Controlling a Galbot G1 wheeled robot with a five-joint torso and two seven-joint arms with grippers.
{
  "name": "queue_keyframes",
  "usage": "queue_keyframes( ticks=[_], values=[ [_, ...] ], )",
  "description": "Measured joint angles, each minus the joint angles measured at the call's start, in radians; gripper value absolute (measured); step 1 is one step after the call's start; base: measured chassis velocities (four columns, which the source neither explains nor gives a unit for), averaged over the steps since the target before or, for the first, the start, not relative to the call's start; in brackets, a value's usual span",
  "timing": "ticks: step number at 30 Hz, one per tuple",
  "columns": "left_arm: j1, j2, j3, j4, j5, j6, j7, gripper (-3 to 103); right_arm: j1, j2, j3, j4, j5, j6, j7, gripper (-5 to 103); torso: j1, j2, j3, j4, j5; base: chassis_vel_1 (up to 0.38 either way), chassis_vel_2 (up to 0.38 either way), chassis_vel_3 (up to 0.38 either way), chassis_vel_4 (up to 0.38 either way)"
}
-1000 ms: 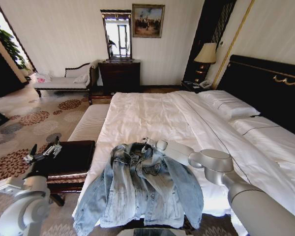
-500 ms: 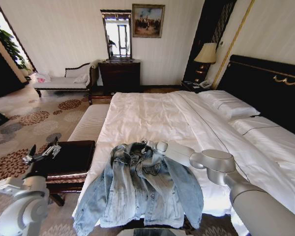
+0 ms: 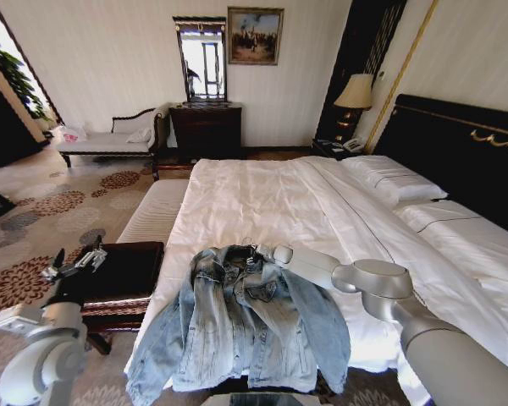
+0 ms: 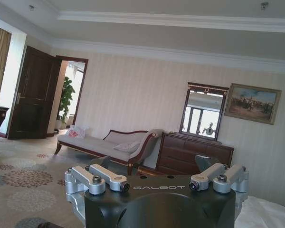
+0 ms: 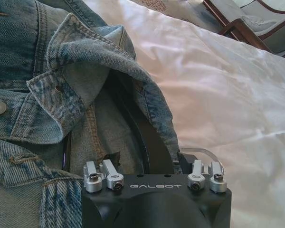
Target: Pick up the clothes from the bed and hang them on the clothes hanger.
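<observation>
Right arm's stretched way out forward, elbow bent, right gripper [image 3: 256, 251] low with jaws spread apart. Left arm's just parked off to the side, left gripper [image 3: 74, 263] roughly level, jaws spread too.

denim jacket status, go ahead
Right gripper at jacket collar on bed, fingers open. Left gripper parked open, off to the side. Nothing in the way.

Jacket [image 3: 245, 326] on the bed's [image 3: 262, 199] near edge, right end effector [image 3: 256, 251] seemingly at its collar.
</observation>
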Motion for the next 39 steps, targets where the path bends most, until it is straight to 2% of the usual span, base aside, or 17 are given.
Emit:
queue_keyframes(
  ticks=[8,11,14,17,29,36,38,39],
  values=[
    [0.001,-0.001,-0.003,-0.001,0.0,0.0,0.0,100,-0.002,0.049,0.004,-0.093,-0.011,-0.007,-0.02,68,0.0,0.0,0.0,0.0002,0.0,0.0,0.0,0.0,0.0],
    [0.004,0.0,-0.01,-0.001,-0.003,0.0,0.0,100,0.006,0.063,0.007,-0.132,-0.023,-0.013,-0.047,60,0.0,0.0,0.0,0.0002,0.0,0.0,0.0,0.0,0.0],
    [0.005,0.0,-0.012,-0.001,-0.004,0.0,0.0,100,0.011,0.071,0.009,-0.15,-0.026,-0.019,-0.057,58,0.0,0.0,0.0,0.0002,0.0,0.0,0.0,0.0,0.0],
    [0.004,0.0,-0.012,-0.001,-0.005,0.0,0.0,100,0.016,0.074,0.01,-0.164,-0.027,-0.021,-0.066,51,0.0,0.0,0.0,0.0003,0.0,0.0,0.0,0.0,0.0],
    [0.0,-0.001,-0.004,-0.002,-0.004,0.0,-0.001,100,0.006,0.069,0.011,-0.187,-0.041,-0.022,-0.106,51,0.0,0.0,0.0,0.0001,0.0,0.0,0.0,0.0,0.0],
    [0.0,-0.001,-0.004,0.001,-0.003,0.0,-0.001,100,0.009,0.097,0.012,-0.234,-0.06,-0.022,-0.192,51,0.0,0.0,0.0,0.0,-0.0001,0.0,0.0,0.0,0.0],
    [0.001,-0.001,-0.008,0.002,-0.003,0.0,-0.001,100,0.011,0.114,0.023,-0.265,-0.074,-0.018,-0.243,47,0.0,0.0,0.0,0.0,-0.0001,0.0,0.0,0.0,0.0],
    [0.001,-0.001,-0.008,0.002,-0.003,0.0,-0.001,100,0.011,0.114,0.023,-0.265,-0.074,-0.018,-0.243,47,0.0,0.0,0.0,0.0,-0.0001,0.0,0.0,0.0,0.0]
  ],
)
